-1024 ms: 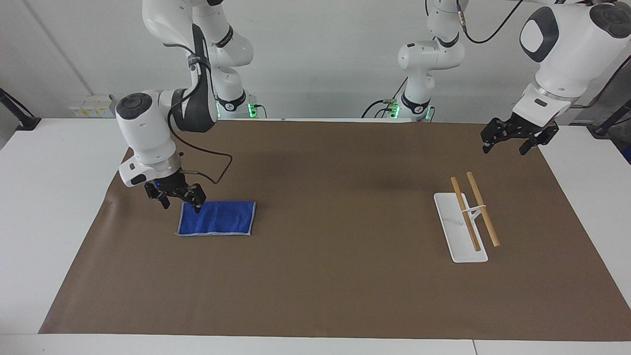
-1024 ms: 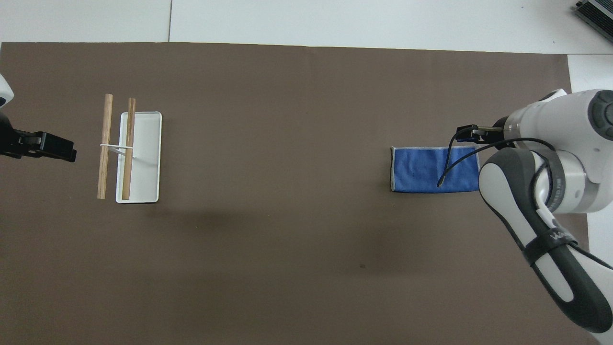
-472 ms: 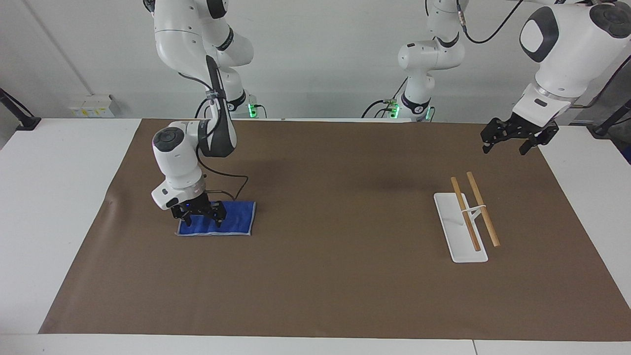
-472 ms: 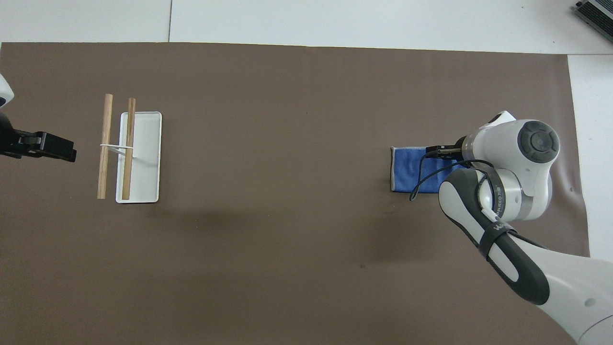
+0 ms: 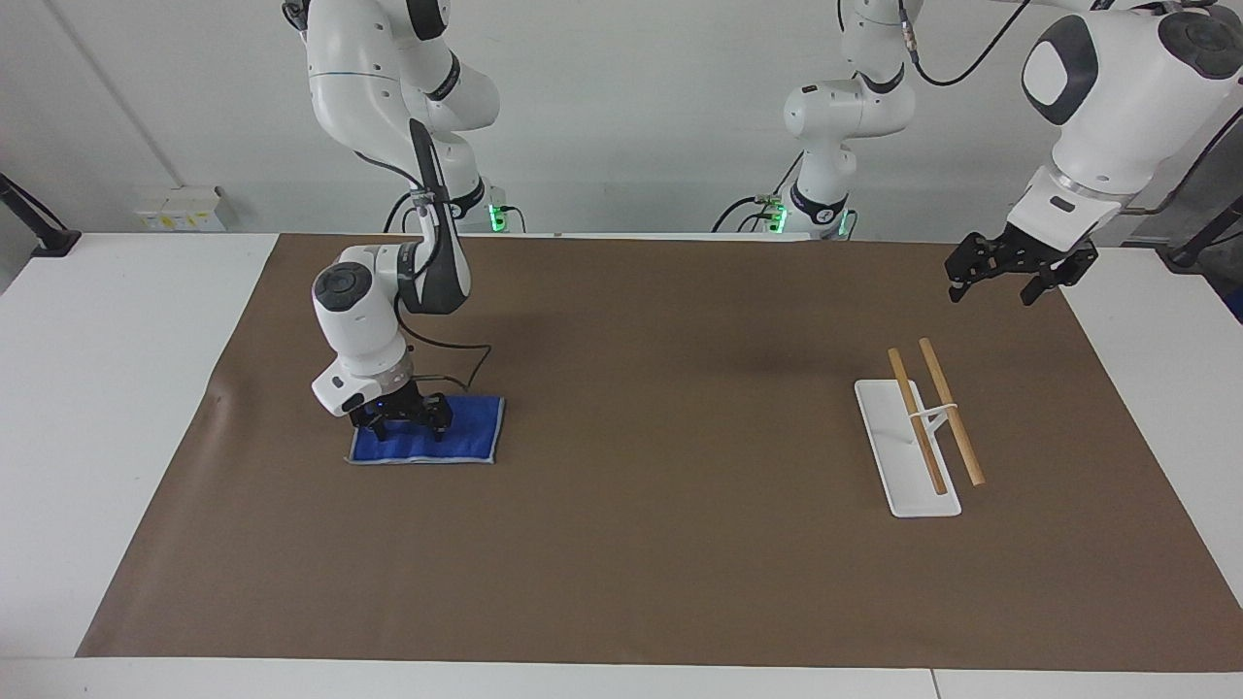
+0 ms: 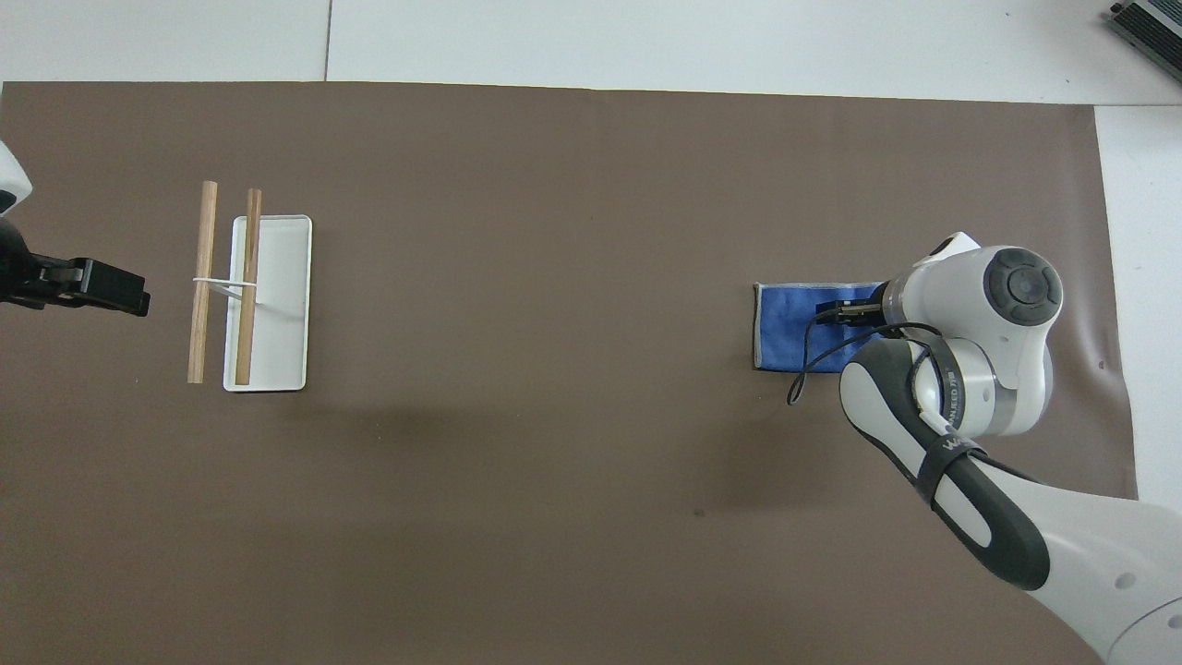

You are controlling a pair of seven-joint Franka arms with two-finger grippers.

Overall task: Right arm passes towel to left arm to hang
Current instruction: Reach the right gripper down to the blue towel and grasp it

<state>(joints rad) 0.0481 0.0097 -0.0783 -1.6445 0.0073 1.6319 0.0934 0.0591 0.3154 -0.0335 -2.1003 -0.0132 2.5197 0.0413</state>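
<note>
Because the blue towel [image 5: 427,430] is soft, light and floppy, it will sag when lifted, so pinching it near its middle looks best. It lies flat on the brown mat [image 5: 641,563], toward the right arm's end. The right gripper [image 5: 401,419] is down on it, fingers spread apart. The left gripper [image 5: 1010,264] waits, fingers apart, over the mat's edge near the wooden towel rack [image 5: 918,437].

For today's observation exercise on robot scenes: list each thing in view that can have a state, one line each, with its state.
Royal-blue terry towel: lying flat on the brown mat, not lifted.
Right gripper: low on the towel, fingers spread.
Left gripper: raised, waiting, empty, fingers open, over the mat's edge at the left arm's end.
White-based rack with two wooden rods: standing on the mat, rods bare.
</note>
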